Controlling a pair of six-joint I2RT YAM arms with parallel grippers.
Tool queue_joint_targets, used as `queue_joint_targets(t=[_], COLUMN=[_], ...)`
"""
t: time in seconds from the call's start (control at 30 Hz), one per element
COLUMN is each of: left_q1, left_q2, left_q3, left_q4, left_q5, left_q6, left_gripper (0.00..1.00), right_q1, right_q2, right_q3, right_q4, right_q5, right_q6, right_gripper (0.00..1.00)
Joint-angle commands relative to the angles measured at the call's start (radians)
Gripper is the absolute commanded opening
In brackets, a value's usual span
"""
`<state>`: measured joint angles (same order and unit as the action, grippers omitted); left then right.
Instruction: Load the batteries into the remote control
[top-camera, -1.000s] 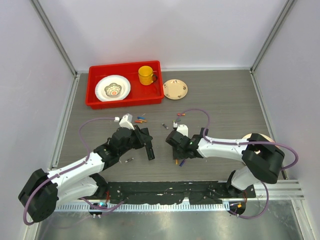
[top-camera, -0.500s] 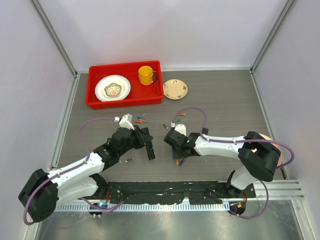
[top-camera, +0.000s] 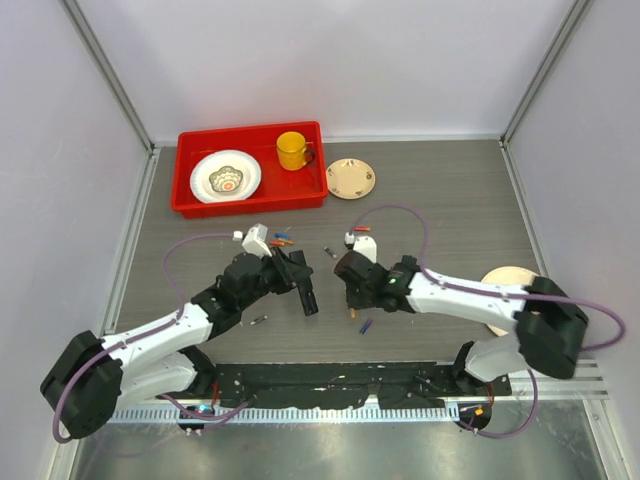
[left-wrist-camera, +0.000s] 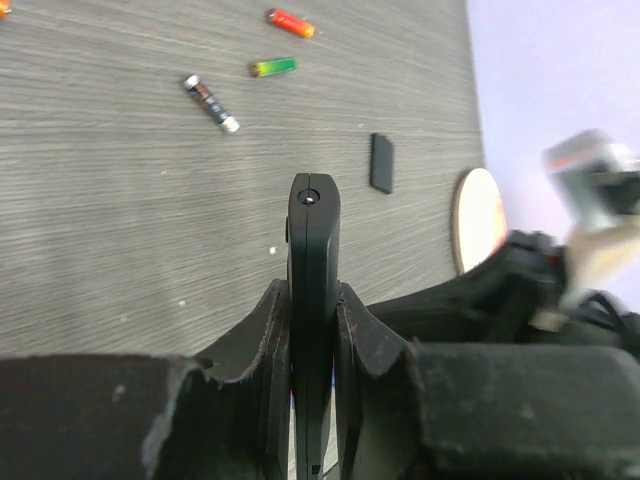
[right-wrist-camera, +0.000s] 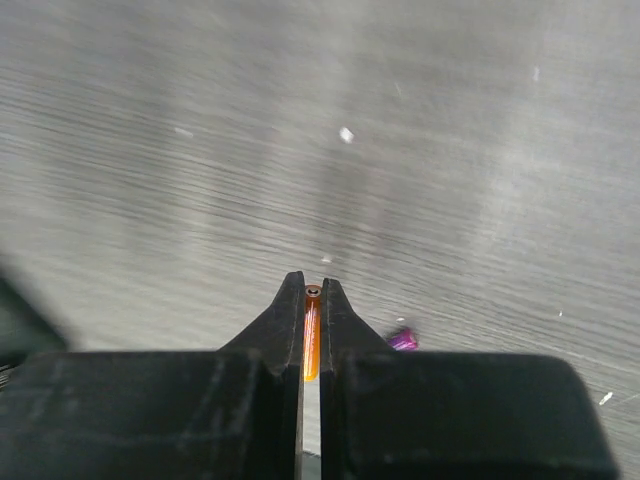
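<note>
Lengthwise, remote (left-wrist-camera: 313, 225) juts beyond left pincer (left-wrist-camera: 311, 295)

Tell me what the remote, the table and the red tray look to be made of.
Remote: probably plastic, matte black, with a smooth moulded edge and only a dull sheen.
Table: grey wood-grain top with fine parallel streaks, possibly laminate rather than solid wood.
Tray: likely plastic, glossy uniform red, with a rounded moulded rim.
</note>
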<state>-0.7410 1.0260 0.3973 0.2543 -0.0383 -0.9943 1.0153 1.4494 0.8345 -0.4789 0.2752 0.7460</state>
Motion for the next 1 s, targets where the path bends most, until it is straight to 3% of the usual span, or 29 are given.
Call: queue_joint_targets(t=[0.0, 0.37, 0.83, 0.97], left_q1=[0.003, 0.005, 0.011, 0.011], left_q2=[0.019, 0.167, 0.453, 0.482], left_q3=[0.000, -0.026, -0.066, -0.038], left_q4=[0.224, 0.663, 1.293, 1.292], left_q5=[0.035, 0.093, 0.152, 0.189], left_q6=[-0.056, -0.291, -0.409, -0.419], left_gripper=[0.00, 0.00, 0.00, 0.00], right_q1=[0.005, 0.081, 0.154, 0.161], right_q2=[-0.227, -0.541, -0.526, -0.526], right_q3=[0.077, -0.093, -0.055, -0.055], right_q4=[0.120, 0.451, 0.467, 0.471], right_q5=[0.081, 0.102, 0.173, 0.197], right_q6=[-0.085, -0.296, -0.407, -0.427], right_gripper=[0.01, 0.01, 0.01, 0.01])
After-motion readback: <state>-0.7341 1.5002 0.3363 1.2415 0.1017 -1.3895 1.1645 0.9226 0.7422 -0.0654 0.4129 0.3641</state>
